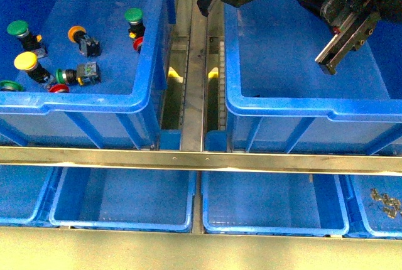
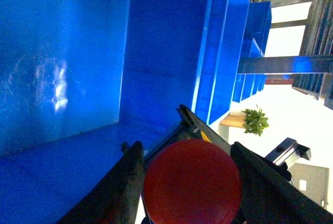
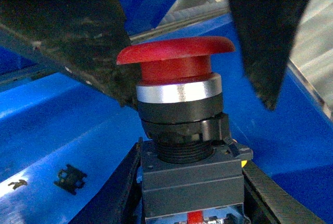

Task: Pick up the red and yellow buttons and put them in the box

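Two deep bins, two loaded arms: a large deep blue plastic crate (image 1: 149, 63) on the left holds eight loose push-button switches, as counted in the front view. Four are green-capped switches (image 1: 17, 29). With them lie one yellow-capped button (image 1: 26, 61), one orange-capped button (image 1: 76, 33) and two red-capped buttons (image 1: 58, 88), the second half hidden against the crate's right wall.

A bare steel channel (image 1: 191, 63) divides that crate from the box (image 1: 233, 69), a matching deep blue crate with a thick rolled rim.

At the box's far left corner, the left gripper (image 2: 186, 153) is clamped on a round red mushroom-cap button (image 2: 192, 193), its black fingers (image 2: 127, 182) pressing either side of the cap. The box's blue walls show beyond it.

Further right, the right gripper (image 3: 193, 182) hangs over the box and squeezes the grey body of the same red mushroom button (image 3: 174, 52), cap upward. Two small black scraps (image 3: 70, 178) lie on the blue floor below it.

So one red button is in both grippers, held above the box.

In front, past a steel crossbar (image 1: 201, 157), runs a row of four shallow blue trays (image 1: 188, 210). The outer two are cut off by the frame. Only the rightmost visibly holds anything, a cluster of small metal clips (image 1: 384, 202).
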